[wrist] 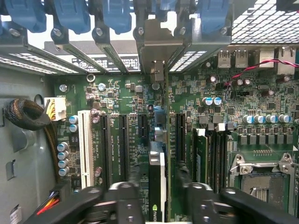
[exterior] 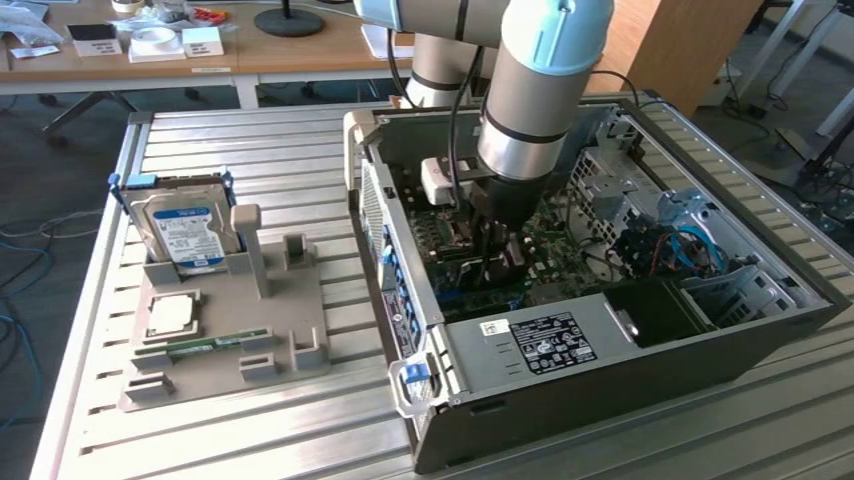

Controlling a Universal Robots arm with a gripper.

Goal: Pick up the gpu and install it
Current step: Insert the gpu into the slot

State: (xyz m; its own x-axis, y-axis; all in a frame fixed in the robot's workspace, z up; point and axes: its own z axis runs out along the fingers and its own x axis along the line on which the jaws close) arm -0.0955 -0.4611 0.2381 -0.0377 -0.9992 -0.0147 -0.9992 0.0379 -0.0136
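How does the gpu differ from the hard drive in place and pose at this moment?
The gpu stands on edge inside the computer case, on the motherboard, between the fingers of the claw; the hard drive stands outside the case in a grey holder on the table. The gpu's edge looks dark and thin; the hard drive shows a broad blue label. Both stand upright.

Open computer case (exterior: 627, 330): access from above only, walled on all sides. The arm (exterior: 534, 90) fills the middle of that opening. Inside, the graphics card (wrist: 158, 186) stands on edge in the motherboard (wrist: 233, 116), with the gripper (wrist: 159, 198) astride it, one finger on each side. Beside the card: empty slots (wrist: 114, 144) on one flank, memory sticks (wrist: 202, 156) crowding the other. Blue bracket clips (wrist: 70, 16) overhang the rear edge. A sleeved cable bundle (wrist: 25, 114) intrudes at the case wall.
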